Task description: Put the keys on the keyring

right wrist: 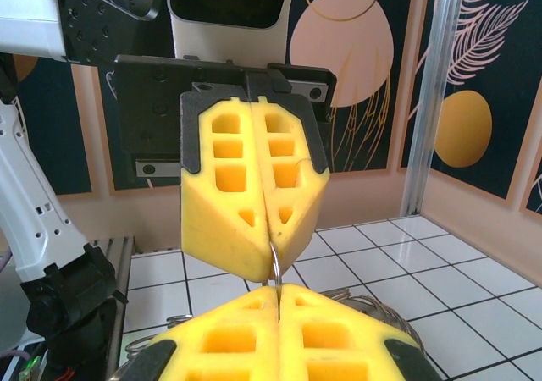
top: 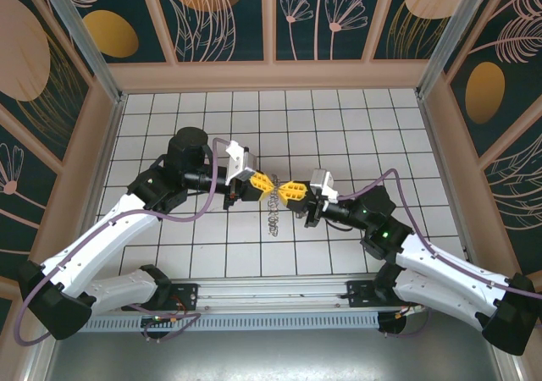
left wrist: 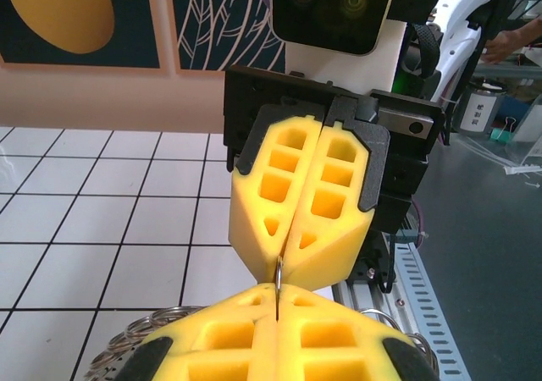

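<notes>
My two grippers meet tip to tip above the middle of the table. A thin metal loop [left wrist: 278, 273] bridges the small gap between their yellow tips. It belongs to the keyring [top: 273, 218], whose grey chain of rings dangles below the tips toward the tiles. My left gripper [top: 266, 186] [left wrist: 277, 295] is shut on one side of the loop. From the other side my right gripper [top: 288, 190] [right wrist: 278, 291] is shut on it. More rings [left wrist: 127, 340] [right wrist: 377, 307] spread under the pads. The keys are hidden.
White tiled floor [top: 203, 118] runs between peach side walls [top: 93, 144]. A perforated metal rail [top: 279, 320] with both arm bases lies along the near edge. Purple cables loop off each wrist.
</notes>
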